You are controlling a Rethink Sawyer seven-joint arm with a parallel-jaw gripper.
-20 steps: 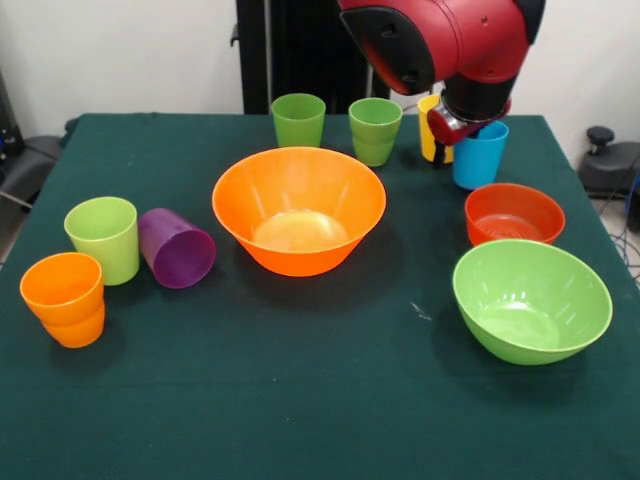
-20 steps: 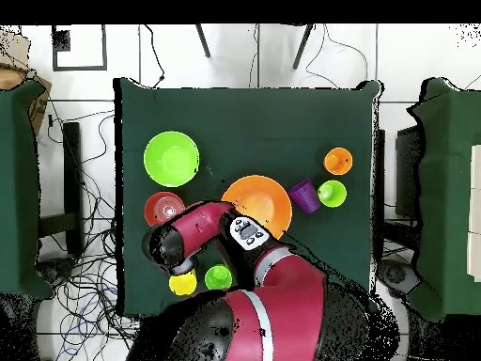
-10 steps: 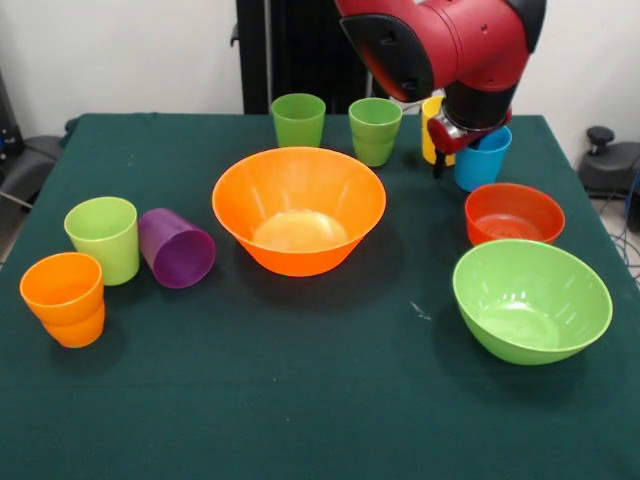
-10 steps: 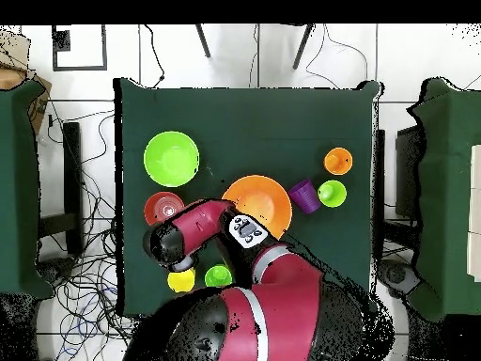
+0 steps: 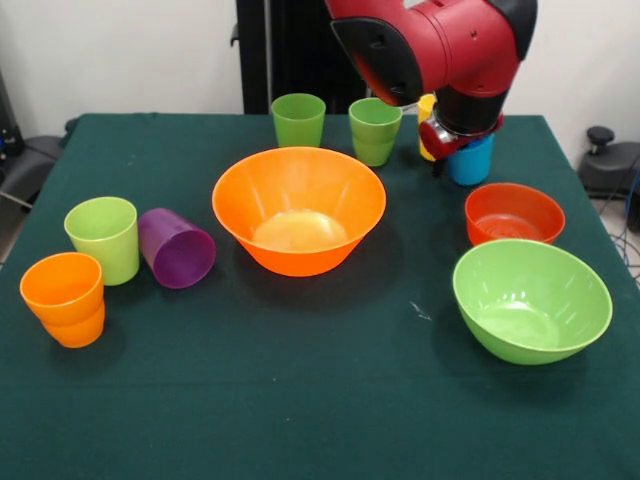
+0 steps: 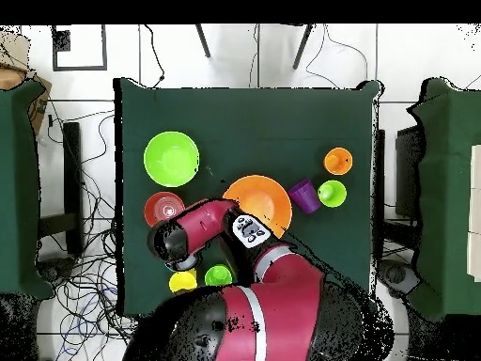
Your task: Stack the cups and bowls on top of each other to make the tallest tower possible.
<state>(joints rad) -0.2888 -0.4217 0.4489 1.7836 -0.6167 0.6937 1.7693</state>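
Note:
My gripper hangs at the far right of the table, shut on the rim of the blue cup, right beside the yellow cup. A large orange bowl sits mid-table. The red-orange bowl and the lime bowl stand at the right. A dark green cup and a green cup pair stand at the back. On the left are a lime cup, a purple cup lying on its side and nested orange cups. In the overhead view the arm hides the blue cup.
The green-clothed table ends close behind the back cups and just right of the bowls. A black post rises behind the table. More green tables flank it in the overhead view, with cables on the floor.
The gripper and the blue cup have shifted a little left, toward the yellow cup and away from the red-orange bowl. The other cups and bowls have stayed put.

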